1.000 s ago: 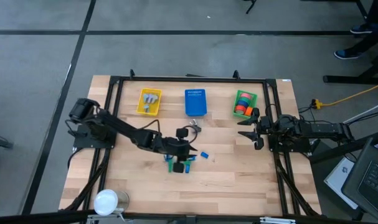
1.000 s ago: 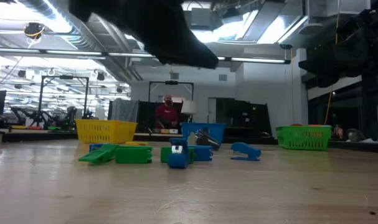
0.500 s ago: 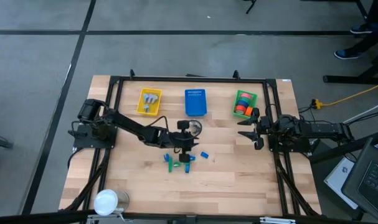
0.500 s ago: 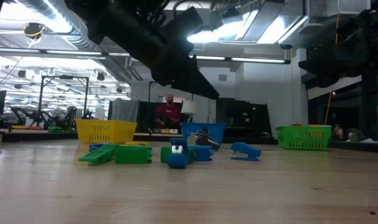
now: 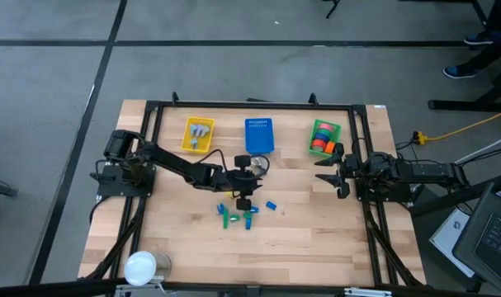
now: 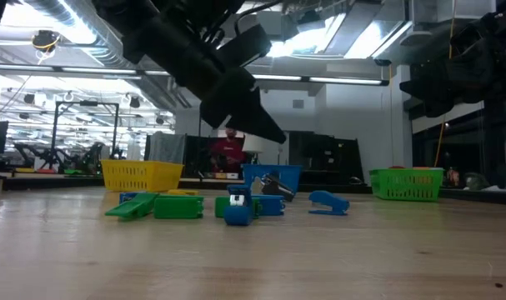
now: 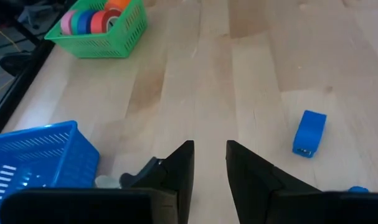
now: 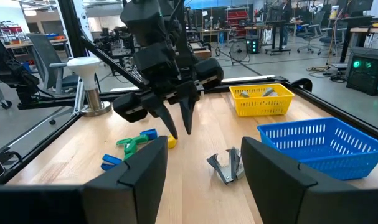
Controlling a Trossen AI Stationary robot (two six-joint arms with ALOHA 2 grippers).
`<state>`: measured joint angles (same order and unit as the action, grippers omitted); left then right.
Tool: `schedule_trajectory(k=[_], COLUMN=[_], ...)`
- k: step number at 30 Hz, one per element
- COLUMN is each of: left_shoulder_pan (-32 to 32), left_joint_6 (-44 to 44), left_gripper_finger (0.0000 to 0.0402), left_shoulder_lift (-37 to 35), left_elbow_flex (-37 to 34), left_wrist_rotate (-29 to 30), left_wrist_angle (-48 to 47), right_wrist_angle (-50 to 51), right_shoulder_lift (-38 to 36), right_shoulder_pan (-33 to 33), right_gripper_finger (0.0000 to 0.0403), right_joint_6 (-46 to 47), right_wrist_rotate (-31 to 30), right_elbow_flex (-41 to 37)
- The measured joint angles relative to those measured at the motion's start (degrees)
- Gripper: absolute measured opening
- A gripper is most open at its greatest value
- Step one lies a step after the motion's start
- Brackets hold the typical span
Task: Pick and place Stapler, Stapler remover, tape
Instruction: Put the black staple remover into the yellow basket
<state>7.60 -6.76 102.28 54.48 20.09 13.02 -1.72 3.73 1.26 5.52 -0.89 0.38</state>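
My left gripper (image 5: 252,183) hovers open over mid-table, nothing between its fingers (image 7: 209,167). A dark metal staple remover (image 5: 259,168) lies on the wood just beside it toward the far edge, partly behind one finger in the left wrist view (image 7: 139,179). Green and blue staplers (image 5: 238,217) lie clustered nearer the front edge, and one small blue stapler (image 7: 309,133) lies apart. The tape rolls (image 7: 89,18) sit in the green basket (image 5: 333,129). My right gripper (image 5: 320,172) waits open at the table's right side.
A blue basket (image 5: 259,136) and a yellow basket (image 5: 197,134) with metal pieces stand along the far edge. A white round object (image 5: 140,266) stands at the near left corner. Black frame rails run along both sides. A person (image 6: 226,150) sits far behind the table.
My left gripper has moved from above the stapler cluster toward the table's far edge and a little down, turning somewhat, and now hangs beside the staple remover. Its fingers keep the same gap. Nothing on the table has moved.
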Motion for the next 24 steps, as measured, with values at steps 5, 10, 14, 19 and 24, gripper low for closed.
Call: schedule_trajectory(k=[5,10,14,19,24], left_shoulder_pan=[-0.2,-0.9,-1.5,-1.4,-1.7], left_joint_6=[0.0,0.7,1.6,1.6,1.0], left_gripper_finger=[0.0090,0.0087,0.0086,0.0086,0.0086], left_shoulder_lift=[0.0,0.0,0.2,3.6,6.5], left_elbow_flex=[0.0,0.0,0.0,0.7,3.0], left_wrist_rotate=[2.8,3.3,1.9,3.4,4.0], left_wrist_angle=[-1.2,-1.3,-1.9,-0.9,-2.5], right_wrist_angle=[0.0,0.0,0.0,0.0,0.0], right_shoulder_lift=[0.0,0.0,0.0,0.0,0.0], right_shoulder_pan=[0.0,0.0,0.0,0.0,0.0], right_gripper_finger=[0.0210,0.0210,0.0210,0.0210,0.0210], right_joint_6=[0.0,0.0,0.0,0.0,0.0], right_wrist_rotate=[0.0,0.0,0.0,0.0,0.0], right_elbow_flex=[0.0,0.0,0.0,0.0,0.0])
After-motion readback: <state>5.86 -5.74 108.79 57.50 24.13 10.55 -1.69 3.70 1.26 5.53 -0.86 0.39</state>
